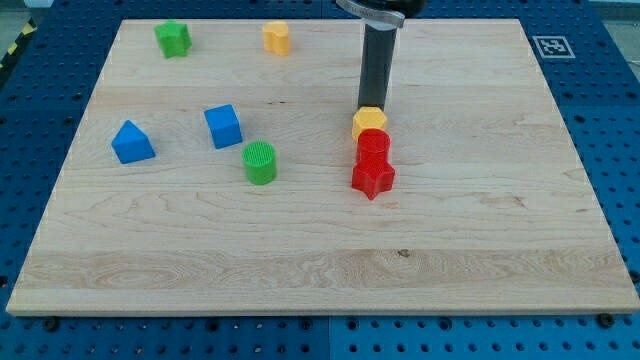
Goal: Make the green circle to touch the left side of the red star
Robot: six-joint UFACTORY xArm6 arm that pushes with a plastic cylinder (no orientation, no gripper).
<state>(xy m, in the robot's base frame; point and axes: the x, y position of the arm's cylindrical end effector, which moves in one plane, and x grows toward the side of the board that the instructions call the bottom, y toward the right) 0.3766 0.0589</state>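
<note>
Green ribbed plastic circle (260,162) well apart to the view's left of red plastic star (373,178) on pale wooden surface (480,230), my tip (373,107) seemingly touching yellow hexagon block (369,123) above the star, no jaws fitted

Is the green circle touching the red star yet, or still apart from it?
Apart. The green circle stands to the view's left of the red star with bare board between them. My tip is behind the yellow block.
</note>
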